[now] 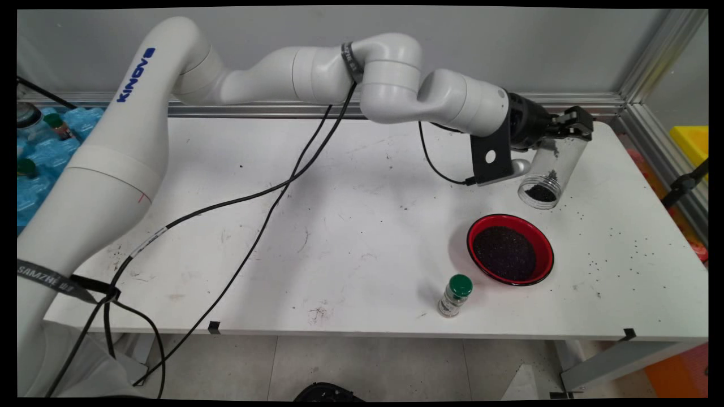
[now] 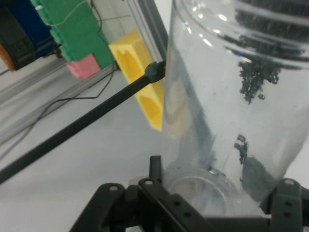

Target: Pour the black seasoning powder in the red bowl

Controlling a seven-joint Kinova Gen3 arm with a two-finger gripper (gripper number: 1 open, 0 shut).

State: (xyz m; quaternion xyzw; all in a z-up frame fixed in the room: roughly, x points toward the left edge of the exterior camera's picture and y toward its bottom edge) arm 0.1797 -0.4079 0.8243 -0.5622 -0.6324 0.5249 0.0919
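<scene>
While the gripper (image 1: 574,129) pinches a clear plastic jar (image 1: 547,172) tilted mouth-down above the white table (image 1: 339,226), dark granules cling inside it. Below sits a red bowl (image 1: 510,249) filled with dark granules, a green-capped spice bottle (image 1: 455,295) just beside it. "KINOVA" marks the arm (image 1: 136,73).

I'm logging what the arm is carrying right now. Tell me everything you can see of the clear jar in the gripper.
The clear jar is a see-through plastic-looking cylinder with a threaded, uncapped mouth. The gripper clamps it near its base, tilted mouth-down above the table, up and right of the red bowl of dark granules. A few dark granules cling to its wall and gather at the mouth. It touches nothing but the gripper.
</scene>
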